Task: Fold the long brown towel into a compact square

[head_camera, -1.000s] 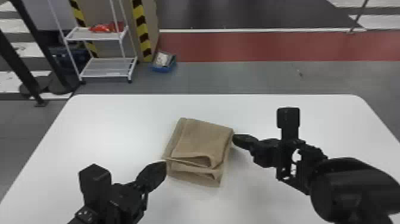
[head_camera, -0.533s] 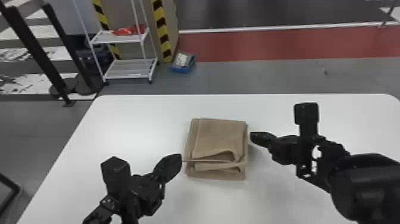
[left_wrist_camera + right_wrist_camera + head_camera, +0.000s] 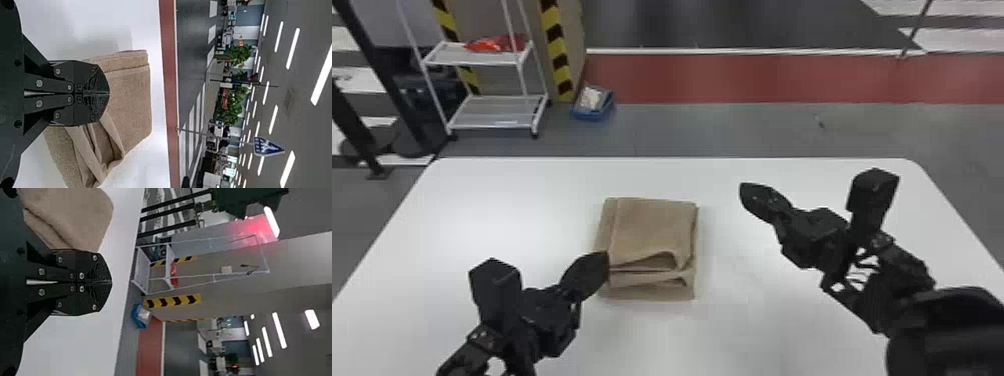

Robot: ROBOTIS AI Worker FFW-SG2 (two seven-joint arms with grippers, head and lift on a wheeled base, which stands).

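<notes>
The broad white tabletop with rounded corners (image 3: 782, 325) spreads beneath both pincers and well beyond them. On it lies the brown, soft-looking cloth towel (image 3: 652, 230), folded into a thick, nearly square stack, between the two pincers: just right of the left one's tips, and left of the right one, slightly nearer the robot than its tips. I would expect it to be light, limp and hard to damage, gripping well enough but inclined to let its layers slide over one another. If it needs lifting, the whole stack should be pinched at a side edge; a grip on the top layer alone could undo the folding. The black, flat-fingered left pincer (image 3: 109, 94) is closed, with nothing visible between its fingers; its tips overlap the towel's side, though whether they touch I cannot tell. The black, flat-fingered right pincer (image 3: 111, 282) is likewise closed and empty, clear of the cloth. Smallest, the loose looped fold (image 3: 657, 261) beside the left tips may want light pressing flat.
</notes>
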